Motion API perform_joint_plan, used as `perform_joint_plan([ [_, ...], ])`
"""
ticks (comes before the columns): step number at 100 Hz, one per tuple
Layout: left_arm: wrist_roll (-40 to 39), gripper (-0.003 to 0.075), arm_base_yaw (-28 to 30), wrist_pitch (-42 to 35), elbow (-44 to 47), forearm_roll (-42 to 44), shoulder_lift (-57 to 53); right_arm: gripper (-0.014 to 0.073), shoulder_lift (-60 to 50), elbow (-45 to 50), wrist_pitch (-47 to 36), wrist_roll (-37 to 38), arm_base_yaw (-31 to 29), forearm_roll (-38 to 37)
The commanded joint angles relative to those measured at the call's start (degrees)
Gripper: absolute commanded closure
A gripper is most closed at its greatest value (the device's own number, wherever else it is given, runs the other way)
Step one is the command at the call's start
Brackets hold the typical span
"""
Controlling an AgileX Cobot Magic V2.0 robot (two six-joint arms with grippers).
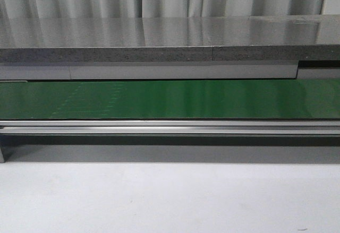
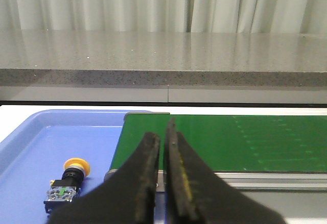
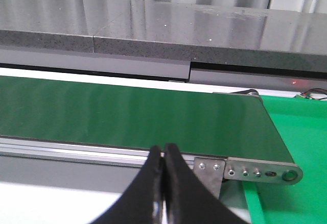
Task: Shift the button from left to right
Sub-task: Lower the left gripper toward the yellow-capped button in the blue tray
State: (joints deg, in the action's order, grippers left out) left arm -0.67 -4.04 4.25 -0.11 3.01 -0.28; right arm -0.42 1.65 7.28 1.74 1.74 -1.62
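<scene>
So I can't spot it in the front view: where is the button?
Only the left wrist view shows the button: it lies on its side in the blue tray, beside the green conveyor belt's end.

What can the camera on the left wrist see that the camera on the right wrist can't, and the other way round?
Only the left wrist view shows the blue tray with the button lying in it, plus the left gripper, its fingers closed with nothing between them. Only the right wrist view shows the belt's metal end bracket, a green surface beyond it, and the right gripper, shut and empty. Both show the green conveyor belt, the grey stone counter and curtains behind.
</scene>
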Motion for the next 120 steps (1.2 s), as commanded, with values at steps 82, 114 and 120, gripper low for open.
perform_joint_plan([
  [82,-0.6,0.0715,-0.4,-1.1,-10.2,-0.1,1.8,0.0662,-1.1,0.1,-4.3,-0.1,-0.1,-0.6],
  [114,-0.6,0.0715,-0.4,28.4,-33.6,-0.1,20.7,0.0662,-1.1,0.1,-4.3,-0.1,-0.1,-0.6],
  [120,-0.6,0.0715,-0.4,32.6,-37.2,-0.1,24.5,0.0662,-1.1,0.1,-4.3,-0.1,-0.1,-0.6],
])
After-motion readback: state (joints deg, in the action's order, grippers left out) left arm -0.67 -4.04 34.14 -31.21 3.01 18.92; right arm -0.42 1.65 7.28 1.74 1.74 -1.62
